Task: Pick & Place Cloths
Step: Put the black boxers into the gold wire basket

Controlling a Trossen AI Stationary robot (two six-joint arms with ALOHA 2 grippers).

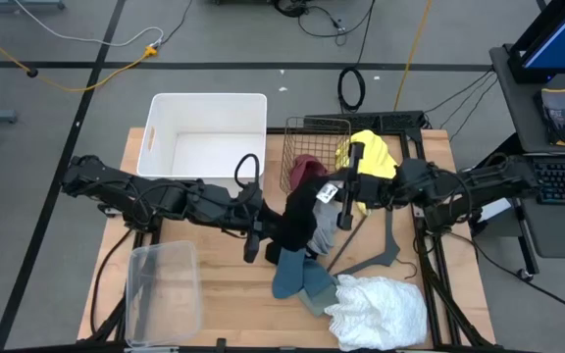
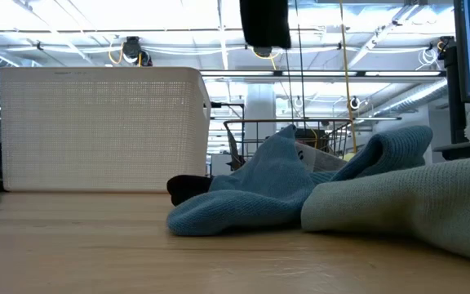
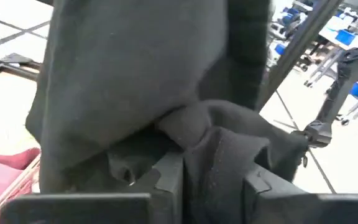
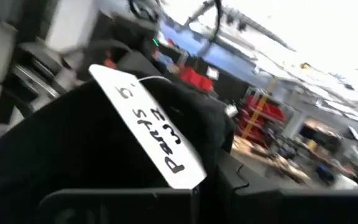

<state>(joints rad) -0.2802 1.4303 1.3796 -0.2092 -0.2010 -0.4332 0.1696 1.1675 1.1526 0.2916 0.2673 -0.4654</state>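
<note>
The black cloth (image 1: pixel 300 221) hangs above the table (image 1: pixel 224 294) centre, between both arms. The right tool (image 1: pixel 339 206) pinches its tagged edge; the left tool (image 1: pixel 263 227) grips loosely, fabric between its fingers. The cloth is soft, light and droops; bunched folds likely grip best.

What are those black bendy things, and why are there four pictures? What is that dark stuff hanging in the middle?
The bendy things are two robot arms with pinching fingers. One picture looks down from above, one peeks along the table, and two come from cameras on the wrists. The left gripper and the right gripper meet at a black cloth lifted off the table; the right one is pinched shut on it, beside its white tag. Lying around are a blue-grey cloth, a frilly white cloth, a yellow cloth, a maroon cloth, a grey hanger, a wire basket and a white bin.
</note>
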